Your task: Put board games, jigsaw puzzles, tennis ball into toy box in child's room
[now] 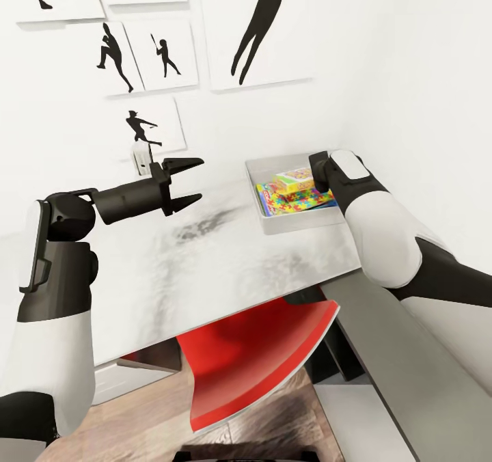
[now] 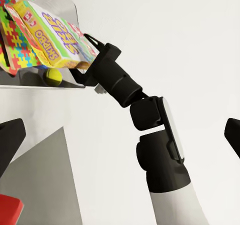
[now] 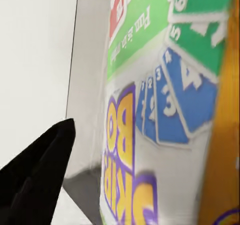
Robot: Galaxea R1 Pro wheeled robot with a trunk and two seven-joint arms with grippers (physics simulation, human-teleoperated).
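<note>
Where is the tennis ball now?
In the left wrist view, the tennis ball lies inside the toy box, beneath the Skip-Bo box.

A child's bedroom in a home: baseball-player silhouette pictures [image 1: 149, 53] hang on white walls above a desk [image 1: 225, 264] whose toy box [image 1: 295, 221] holds puzzles and games.

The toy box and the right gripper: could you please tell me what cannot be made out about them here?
- Right gripper: in the head view its own wrist hides the fingertips, so I cannot tell whether it grips the Skip-Bo box.
- Toy box: the Skip-Bo box and a jigsaw puzzle cover whatever lies beneath them.
- Right wrist view: the Skip-Bo box is blurred and cut off by the edges.
</note>
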